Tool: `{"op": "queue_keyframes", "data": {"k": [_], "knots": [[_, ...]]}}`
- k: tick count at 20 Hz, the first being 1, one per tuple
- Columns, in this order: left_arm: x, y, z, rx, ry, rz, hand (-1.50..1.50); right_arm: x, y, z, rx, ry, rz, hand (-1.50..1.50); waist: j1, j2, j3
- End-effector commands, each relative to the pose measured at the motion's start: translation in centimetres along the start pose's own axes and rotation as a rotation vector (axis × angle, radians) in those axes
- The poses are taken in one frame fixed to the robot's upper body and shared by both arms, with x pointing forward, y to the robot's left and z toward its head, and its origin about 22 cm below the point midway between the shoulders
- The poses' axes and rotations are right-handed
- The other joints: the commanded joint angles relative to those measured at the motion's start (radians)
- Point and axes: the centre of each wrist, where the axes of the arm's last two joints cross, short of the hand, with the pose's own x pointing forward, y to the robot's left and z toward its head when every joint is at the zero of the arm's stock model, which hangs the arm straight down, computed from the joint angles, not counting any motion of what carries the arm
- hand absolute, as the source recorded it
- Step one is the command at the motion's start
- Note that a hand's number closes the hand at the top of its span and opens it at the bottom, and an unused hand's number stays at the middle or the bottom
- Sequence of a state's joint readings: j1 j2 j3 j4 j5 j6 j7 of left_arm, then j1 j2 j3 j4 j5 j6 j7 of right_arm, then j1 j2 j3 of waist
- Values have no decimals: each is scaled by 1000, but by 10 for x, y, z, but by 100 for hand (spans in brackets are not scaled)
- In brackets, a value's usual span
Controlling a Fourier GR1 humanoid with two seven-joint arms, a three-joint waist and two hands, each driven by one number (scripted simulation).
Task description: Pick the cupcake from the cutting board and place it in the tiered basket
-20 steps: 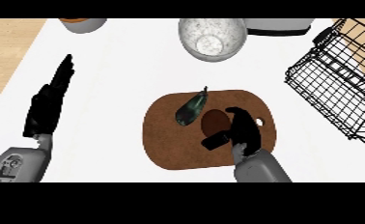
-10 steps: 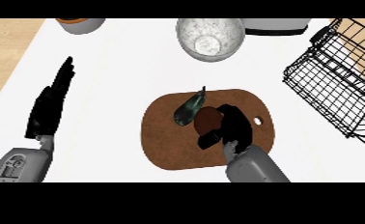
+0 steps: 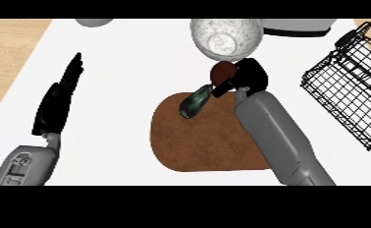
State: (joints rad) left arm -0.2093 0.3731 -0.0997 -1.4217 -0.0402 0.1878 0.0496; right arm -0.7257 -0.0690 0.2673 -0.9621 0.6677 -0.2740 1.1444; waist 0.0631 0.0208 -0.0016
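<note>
Carrying the cupcake [image 3: 223,71], the right hand [image 3: 248,78] has its fingers curled round the brown cake, which shows at the hand's left side, just past the far edge of the cutting board [image 3: 206,138] and near a speckled grey bowl [image 3: 225,38]. Whether it is lifted clear of the counter [image 3: 123,65] can't be told from this steep view, but it no longer overlaps the board. A dark green, elongated item [image 3: 196,100], prob. a vegetable, lies at the board's far edge, beside the forearm, apart from the cupcake. The black wire tiered basket [image 3: 340,82] stands at the right, well apart from the hand; judged, the transfer is approx. mid-way, w/ a rightward move and a release into a tier not yet done. Left hand [image 3: 59,99]: resting at the view's left, fingers straight, holding nothing.
</note>
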Motion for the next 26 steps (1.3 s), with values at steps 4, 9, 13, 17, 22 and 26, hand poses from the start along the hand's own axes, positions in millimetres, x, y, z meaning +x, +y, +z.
{"op": "queue_keyframes", "data": {"k": [4,9,13,17,22,26], "knots": [[-3,-7,0,-5,7,2,0,57,-58,-18,-323,44,-232,150,13,4,0],[-5,2,1,-9,25,-1,0,84,-95,-14,-624,-53,-244,150,-5,-11,-2],[-5,5,5,-10,23,-2,0,105,-115,-6,-763,-75,-244,150,-16,-16,-1],[-11,0,9,12,30,-14,0,124,-148,0,-850,-27,-166,150,-31,-17,0],[-17,6,8,45,36,0,0,138,-180,7,-866,48,-79,150,-44,-19,0],[-9,9,12,36,49,-11,0,130,-182,-2,-823,12,-158,150,-49,-20,1]]}}
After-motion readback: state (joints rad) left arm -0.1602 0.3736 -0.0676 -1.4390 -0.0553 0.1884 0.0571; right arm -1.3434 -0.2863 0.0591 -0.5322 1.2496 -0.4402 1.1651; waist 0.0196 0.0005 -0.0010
